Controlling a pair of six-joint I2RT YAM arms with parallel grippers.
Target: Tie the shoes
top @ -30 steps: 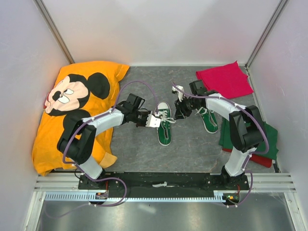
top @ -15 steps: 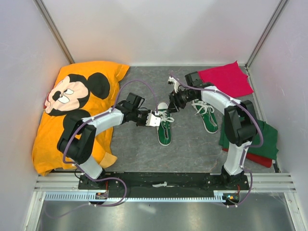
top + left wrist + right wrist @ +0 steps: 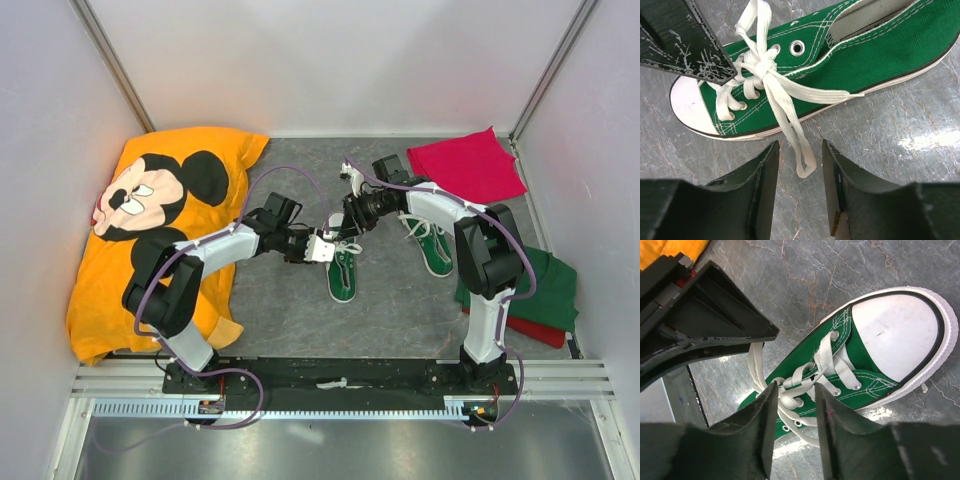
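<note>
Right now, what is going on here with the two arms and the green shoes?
Both arms are working on the green shoe in the middle of the table. The left gripper stands open beside it, with a long lace loop lying between its jaws. The right gripper is open just above the laces, near the white toe cap. The laces are gathered in a knot, but no neat bow shows. The second shoe lies to the right, untouched.

Shoe (image 3: 875,60), heel end out of left wrist view
</note>
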